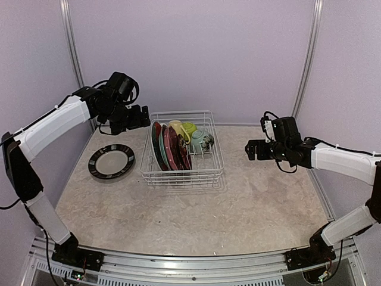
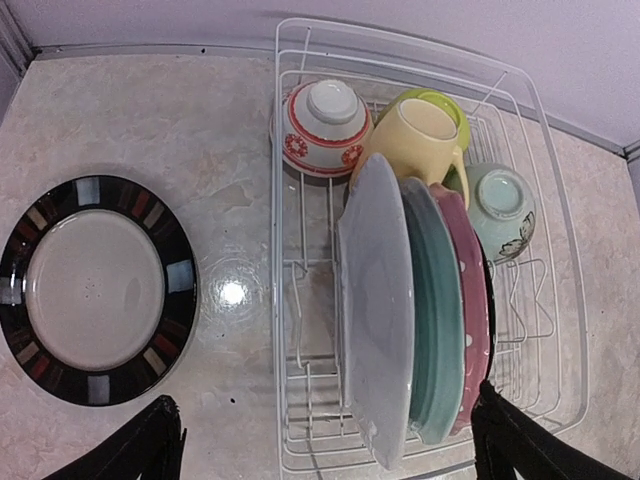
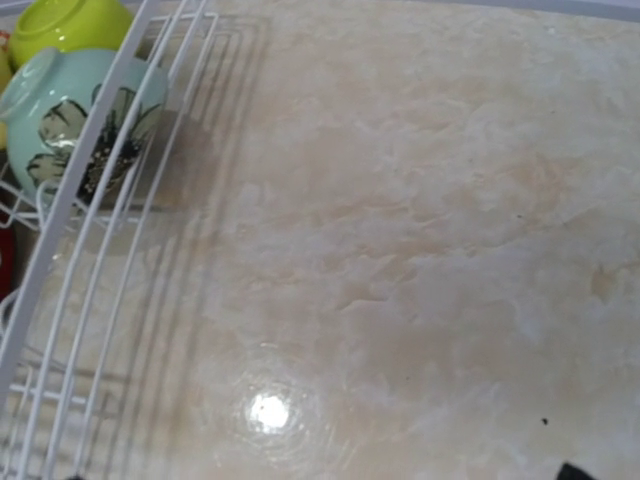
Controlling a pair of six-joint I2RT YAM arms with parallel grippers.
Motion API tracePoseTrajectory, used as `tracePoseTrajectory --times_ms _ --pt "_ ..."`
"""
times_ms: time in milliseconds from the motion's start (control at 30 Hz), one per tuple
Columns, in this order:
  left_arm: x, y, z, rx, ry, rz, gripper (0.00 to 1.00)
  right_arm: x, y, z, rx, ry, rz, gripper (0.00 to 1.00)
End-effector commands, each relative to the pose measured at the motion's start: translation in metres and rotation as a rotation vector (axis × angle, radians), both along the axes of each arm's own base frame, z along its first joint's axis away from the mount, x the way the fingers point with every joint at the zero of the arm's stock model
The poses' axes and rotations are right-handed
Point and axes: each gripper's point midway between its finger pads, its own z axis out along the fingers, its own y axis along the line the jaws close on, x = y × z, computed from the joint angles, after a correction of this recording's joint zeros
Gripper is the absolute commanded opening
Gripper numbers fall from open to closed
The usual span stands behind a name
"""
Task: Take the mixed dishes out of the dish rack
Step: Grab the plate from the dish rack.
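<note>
The mixed dishes [image 2: 440,300] stand in the dish rack [image 1: 182,174] just below the left hand [image 1: 138,117], spread wide and empty, which should drop squarely onto the rim of the outermost plate [image 2: 378,300] and pinch it alone; the right hand [image 1: 255,150], also released, hangs beside the rack.
</note>
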Motion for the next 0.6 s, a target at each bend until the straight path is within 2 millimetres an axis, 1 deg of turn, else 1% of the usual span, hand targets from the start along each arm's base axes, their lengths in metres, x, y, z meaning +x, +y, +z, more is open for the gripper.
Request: tracePoseTrajectory --times_ms 0,100,167,200,300,433,567 --pt "-0.004 -0.016 -0.013 0.093 0.043 -0.047 0.96 -0.008 0.005 0.003 0.024 -0.004 0.028 1.00" --pt "0.000 -0.021 -0.023 0.145 0.070 -0.038 0.95 -0.009 0.005 0.004 0.028 -0.005 0.030 1.00" --pt "0.005 -0.024 -0.035 0.187 0.087 -0.032 0.95 -0.009 0.005 0.005 0.029 -0.006 0.029 1.00" --pt "0.007 -0.024 -0.037 0.199 0.089 -0.026 0.95 -0.009 0.004 0.006 0.030 -0.009 0.028 1.00" --pt "0.013 -0.027 -0.048 0.220 0.109 -0.018 0.91 -0.010 0.003 0.008 0.029 -0.015 0.024 1.00" --pt "0.019 -0.033 -0.057 0.227 0.124 -0.020 0.84 -0.010 0.000 0.007 0.023 -0.016 0.012 1.00" --pt "0.024 -0.037 -0.066 0.236 0.140 -0.022 0.73 -0.010 0.000 0.005 0.019 -0.008 0.012 1.00"
